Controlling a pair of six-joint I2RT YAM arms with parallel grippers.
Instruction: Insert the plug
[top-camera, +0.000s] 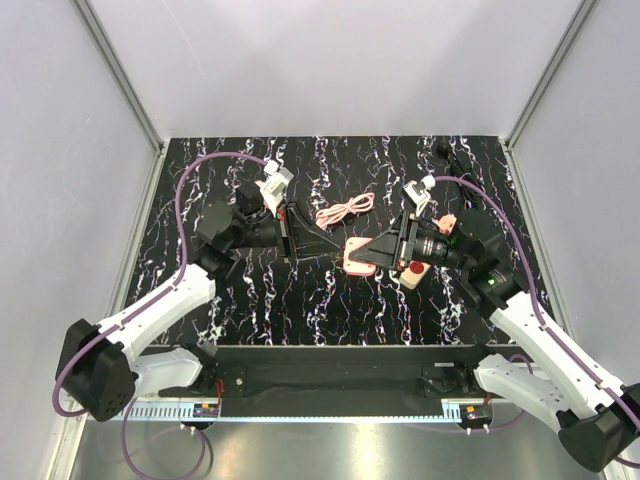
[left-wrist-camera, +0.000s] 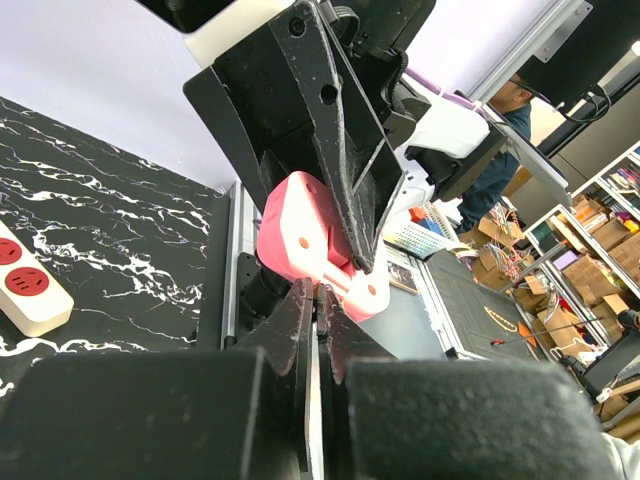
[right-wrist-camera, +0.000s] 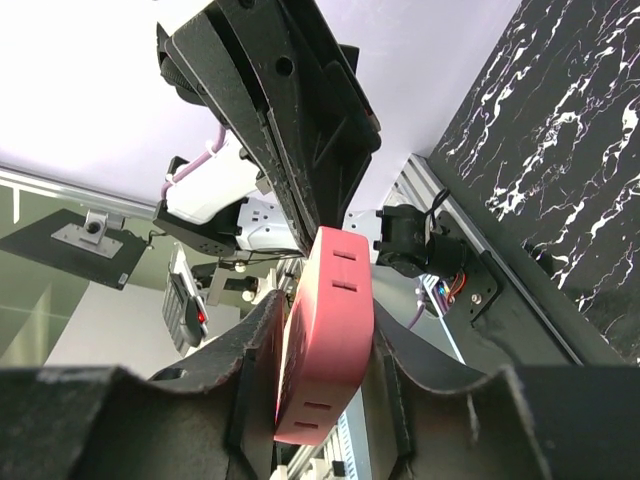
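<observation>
Overhead view. The pink plug (top-camera: 355, 262) sits near the centre of the surface (top-camera: 300, 305). It is held off the surface, not resting on it.

Right gripper (top-camera: 364, 254): enters from 3 o'clock. Its fingers are clamped on the pink plug, one on each broad face. The right wrist view confirms this, with the plug body standing upright between the two fingers and protruding past their tips.

Left gripper (top-camera: 335, 255): enters from 9 o'clock, directly facing the right one. Its fingers are drawn together with only a narrow slit between them. The tips meet the edge of the pink plug. Whether they pinch any part of it cannot be told from either wrist view.

White power strip (top-camera: 413, 273): has red sockets, lies flat on the surface at 4 o'clock from the plug, just beside the right gripper, and is partly covered by it. The plug is apart from it.

Pink cable (top-camera: 345, 210): lies loosely coiled on the surface at 12 o'clock from the plug, and neither gripper touches it.
</observation>
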